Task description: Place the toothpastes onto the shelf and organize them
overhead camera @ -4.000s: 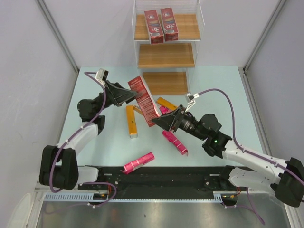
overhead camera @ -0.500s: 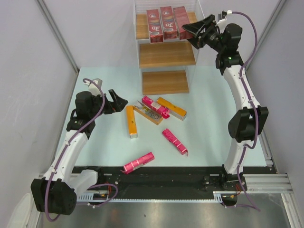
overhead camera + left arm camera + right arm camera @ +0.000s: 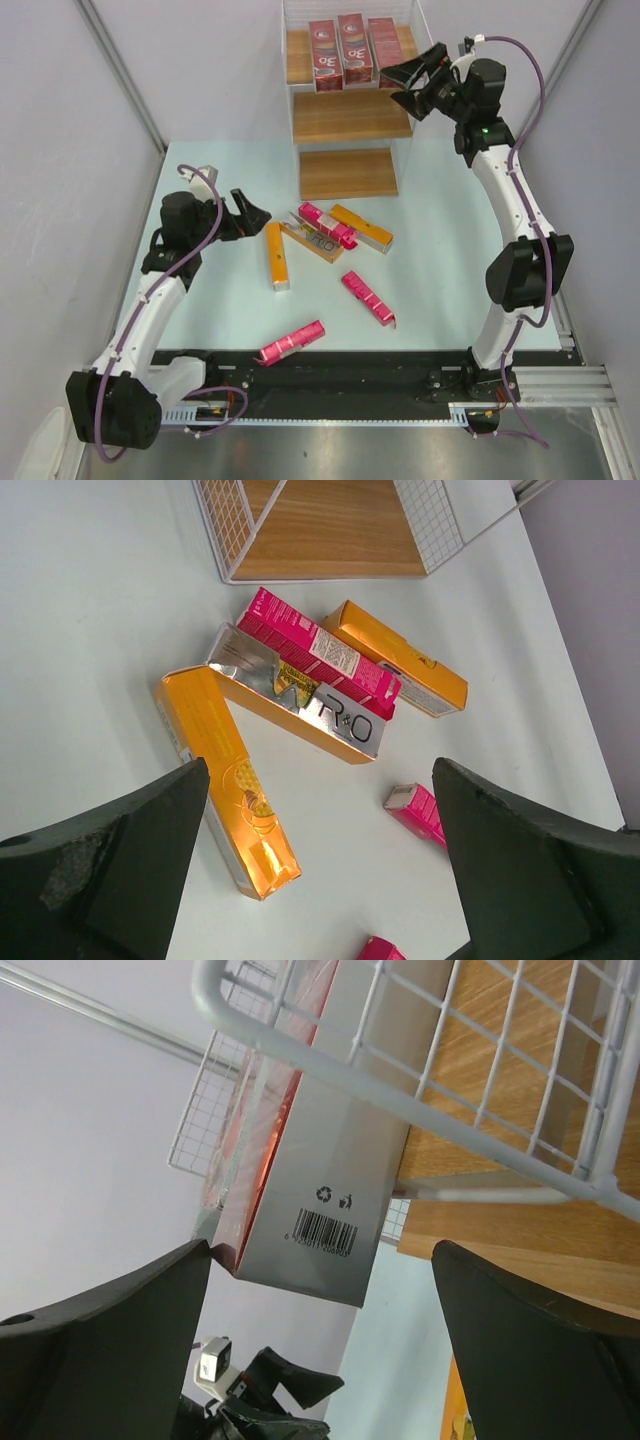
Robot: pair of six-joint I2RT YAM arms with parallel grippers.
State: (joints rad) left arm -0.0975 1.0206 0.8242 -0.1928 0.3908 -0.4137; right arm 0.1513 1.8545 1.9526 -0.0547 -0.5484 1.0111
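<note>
The shelf (image 3: pixel 350 115) stands at the back, with three dark red toothpastes (image 3: pixel 353 47) side by side on its top board. My right gripper (image 3: pixel 405 85) is open just right of the third red carton (image 3: pixel 383 45). In the right wrist view that carton's barcode end (image 3: pixel 320 1180) sits ahead of the wide jaws (image 3: pixel 320 1350), under the shelf wire (image 3: pixel 400 1060). My left gripper (image 3: pixel 255 215) hangs open over the table, left of an orange carton (image 3: pixel 277 255). In the left wrist view the open left gripper (image 3: pixel 320 880) holds nothing, with that orange carton (image 3: pixel 225 780) below it.
Loose on the table lie a silver-and-orange carton (image 3: pixel 312 238), a pink one (image 3: pixel 328 224) on it, another orange one (image 3: pixel 362 228), and two more pink cartons (image 3: pixel 367 297) (image 3: pixel 291 342). The shelf's lowest board (image 3: pixel 330 530) is bare. Grey walls close both sides.
The right gripper has opened wide and let go of the third red carton, which now stands on the top board. Four seconds ago that carton was held over the table. The left arm is still.
</note>
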